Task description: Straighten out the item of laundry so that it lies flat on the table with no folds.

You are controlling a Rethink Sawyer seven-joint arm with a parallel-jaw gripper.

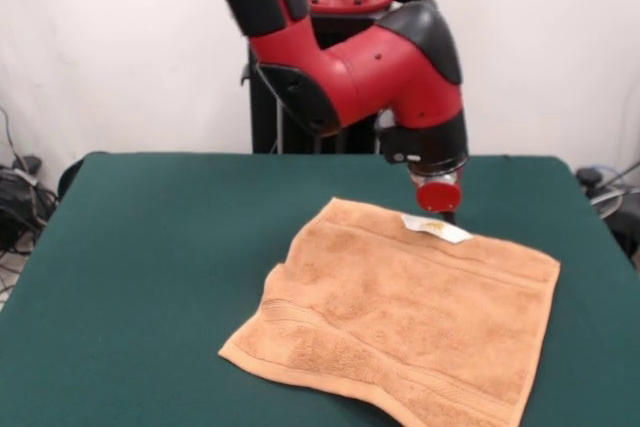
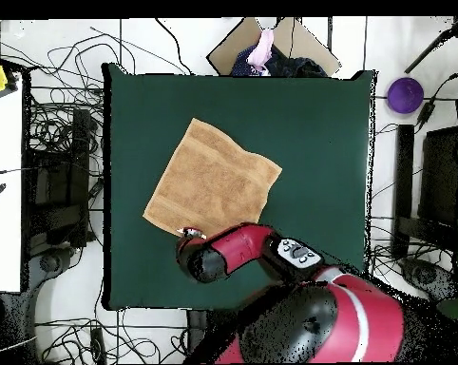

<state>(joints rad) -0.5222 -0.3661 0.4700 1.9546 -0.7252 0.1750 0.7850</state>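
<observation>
Front view shows the peach-orange terry towel (image 1: 400, 317) spread on the dark green felt-like surface (image 1: 150, 247), filling the lower right of the frame. It lies mostly open, with woven border bands near its upper and lower edges, and its left edge looks slightly rumpled or turned. A small white tag (image 1: 436, 229) sits at the towel's upper edge. The red and black robot arm (image 1: 370, 67) comes down from the top centre, and its claw (image 1: 438, 192) hangs just above the tag, its end showing as a red round cap. I cannot tell whether the claw is open or closed, since its tips are hidden.

Overhead, the towel (image 2: 212, 181) lies left of centre on the surface (image 2: 318, 143), turned at an angle to the edges. The arm (image 2: 238, 252) reaches in from the lower part of the frame, its end over the towel's lower edge. A purple round object (image 2: 405, 94) sits off the surface at upper right.
</observation>
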